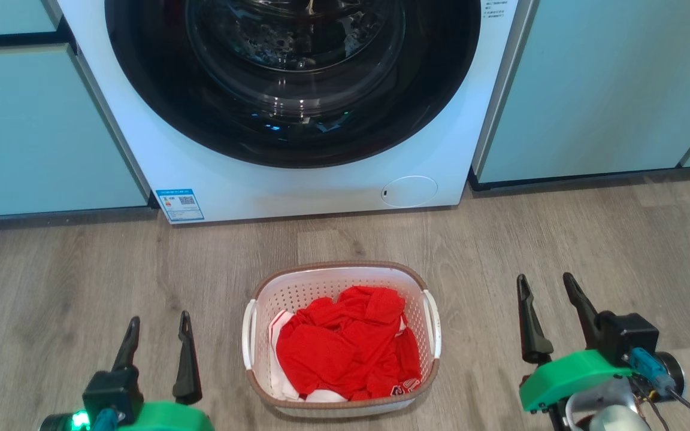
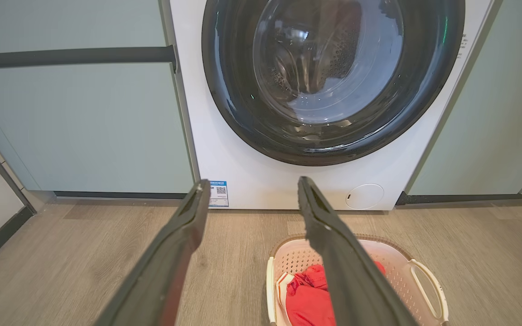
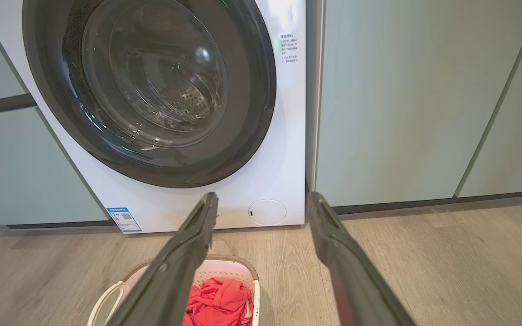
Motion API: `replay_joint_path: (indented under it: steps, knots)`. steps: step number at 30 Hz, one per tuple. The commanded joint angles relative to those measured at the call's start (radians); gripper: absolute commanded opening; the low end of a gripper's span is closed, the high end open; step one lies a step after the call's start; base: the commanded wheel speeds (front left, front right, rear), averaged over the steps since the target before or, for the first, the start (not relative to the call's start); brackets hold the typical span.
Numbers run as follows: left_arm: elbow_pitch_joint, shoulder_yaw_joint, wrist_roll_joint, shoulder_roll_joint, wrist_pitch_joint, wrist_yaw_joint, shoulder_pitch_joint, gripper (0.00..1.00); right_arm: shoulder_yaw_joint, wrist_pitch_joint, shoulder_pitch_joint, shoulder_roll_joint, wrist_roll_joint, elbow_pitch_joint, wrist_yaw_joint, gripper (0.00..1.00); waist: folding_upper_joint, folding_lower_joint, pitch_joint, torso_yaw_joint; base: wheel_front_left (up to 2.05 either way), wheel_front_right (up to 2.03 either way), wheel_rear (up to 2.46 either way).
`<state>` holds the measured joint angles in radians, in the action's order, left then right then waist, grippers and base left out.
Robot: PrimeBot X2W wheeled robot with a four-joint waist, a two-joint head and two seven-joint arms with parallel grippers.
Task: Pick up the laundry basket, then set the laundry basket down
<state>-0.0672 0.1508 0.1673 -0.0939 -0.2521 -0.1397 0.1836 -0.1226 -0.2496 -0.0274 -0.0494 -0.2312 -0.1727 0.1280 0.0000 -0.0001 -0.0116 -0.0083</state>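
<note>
one laundry basket (image 1: 309, 290) on the floor (image 1: 81, 269) between left pincer (image 1: 160, 317) and right pincer (image 1: 544, 276), both wide.

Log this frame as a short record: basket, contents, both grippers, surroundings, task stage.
basket: upright on the floor, in front of the washer, not held
contents: red clothes over some white cloth
left gripper: open, empty, left of the basket, apart from it
right gripper: open, empty, right of the basket, apart from it
washer door: shut
task stage: basket not yet picked up
</note>
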Motion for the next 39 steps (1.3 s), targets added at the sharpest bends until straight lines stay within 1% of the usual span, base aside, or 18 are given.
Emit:
replay_joint_path:
  steps: [1, 6, 7, 11, 25, 26, 39]
  knots:
    - [0.032, -0.038, -0.010, 0.004, -0.010, 0.006, -0.036, 1.00, -0.017, -0.012, 0.026, -0.001, 0.002, 0.035, 0.003, 1.00, 0.0000, 0.0001, 0.000, 0.000, 0.00, 0.00, 0.00]
    - [0.043, -0.047, -0.008, 0.009, -0.010, 0.013, -0.038, 1.00, -0.016, -0.012, 0.028, -0.001, 0.000, 0.035, 0.003, 1.00, 0.0000, 0.0001, 0.002, 0.001, 0.00, 0.00, 0.00]
    - [0.008, -0.007, 0.000, 0.004, 0.000, 0.010, 0.000, 0.00, 0.000, 0.000, 0.000, 0.000, 0.000, 0.000, 0.000, 0.00, 0.0000, 0.0001, 0.002, 0.001, 0.00, 0.00, 0.00]
    - [-0.057, 0.002, 0.002, 0.006, 0.004, 0.008, 0.013, 0.00, -0.006, 0.003, -0.014, 0.002, -0.002, -0.065, 0.000, 0.00, 0.0000, 0.0001, 0.002, 0.002, 0.00, 0.00, 0.00]
    - [-0.070, -0.018, 0.185, 0.002, 0.038, 0.038, -0.022, 0.00, 0.009, 0.035, 0.003, -0.009, -0.179, -0.064, 0.000, 0.00, 0.0000, 0.0001, 0.003, 0.002, 0.00, 0.00, 0.00]
    - [-0.070, -0.018, 0.185, 0.002, 0.038, 0.038, -0.022, 0.00, 0.009, 0.035, 0.003, -0.009, -0.179, -0.064, 0.000, 0.00, 0.0000, 0.0001, 0.003, 0.002, 0.00, 0.00, 0.00]
    - [-0.086, -0.038, 0.341, 0.000, 0.070, 0.066, -0.055, 0.00, 0.026, 0.065, 0.018, -0.015, -0.329, -0.065, 0.001, 0.00, 0.0000, 0.0001, 0.005, 0.003, 0.00, 0.00, 0.00]
